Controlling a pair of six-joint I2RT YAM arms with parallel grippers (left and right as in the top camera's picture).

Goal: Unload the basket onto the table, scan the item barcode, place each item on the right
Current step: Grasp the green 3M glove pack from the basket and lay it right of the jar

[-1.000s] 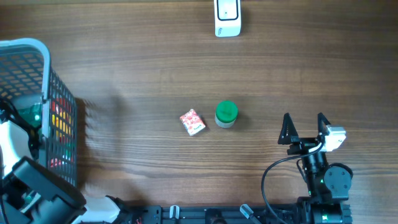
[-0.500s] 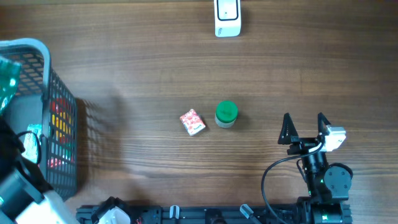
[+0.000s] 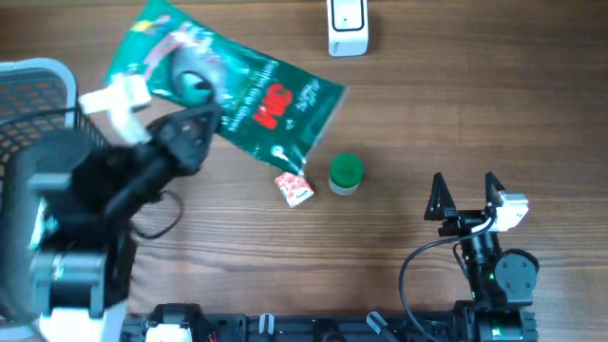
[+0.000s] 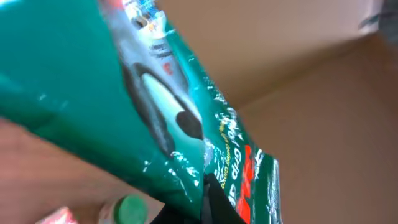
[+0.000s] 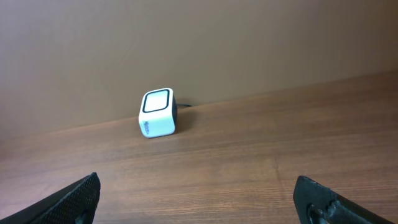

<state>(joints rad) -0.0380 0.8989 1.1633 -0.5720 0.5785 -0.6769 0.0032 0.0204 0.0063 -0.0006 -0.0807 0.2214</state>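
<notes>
Left gripper (image 3: 198, 122) seemingly pinches the green bag (image 3: 275, 95); right gripper (image 3: 464, 186) spread wide

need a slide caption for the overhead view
Left gripper holds a green bag over the table; right gripper sits open, white scanner at far edge.

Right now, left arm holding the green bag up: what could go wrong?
The left gripper pinches the green bag by one edge; it could slip or swing.
Its lower corner hangs over the red packet, beside the green-lidded jar; a sweep toward the scanner might knock them.
No barcode shows in either view; it may face away.
</notes>
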